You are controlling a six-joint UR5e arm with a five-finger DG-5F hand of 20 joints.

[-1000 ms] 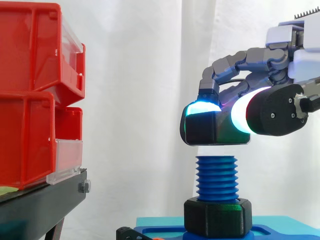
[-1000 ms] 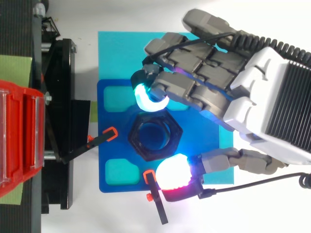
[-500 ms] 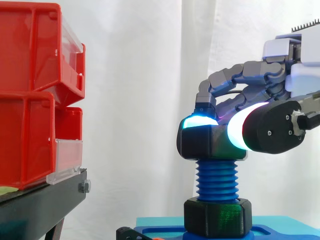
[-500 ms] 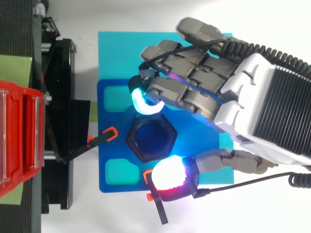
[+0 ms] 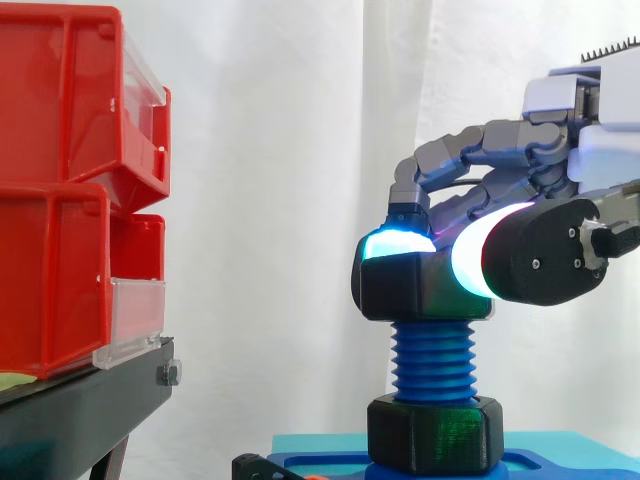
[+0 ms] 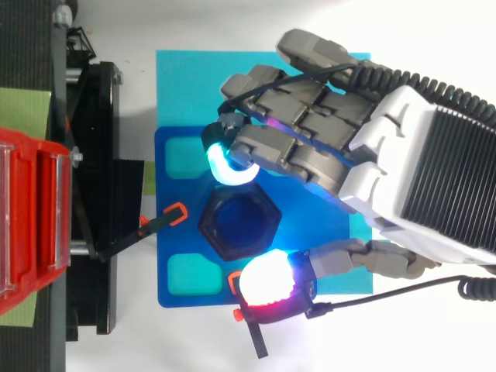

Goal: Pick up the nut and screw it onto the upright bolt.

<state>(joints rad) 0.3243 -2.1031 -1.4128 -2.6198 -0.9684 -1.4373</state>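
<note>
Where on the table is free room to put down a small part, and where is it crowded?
Free: the white table above the cyan mat, between the black stand and the hand; also below the blue base. Crowded: around the bolt, where the hand pinches the nut.

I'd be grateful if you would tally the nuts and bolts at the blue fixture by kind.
Black nuts: 2, namely the held nut, pinched by the hand at the bolt's top, and the lower nut at its foot.
Blue bolts: 1, the upright bolt.
Total: 3.
</note>
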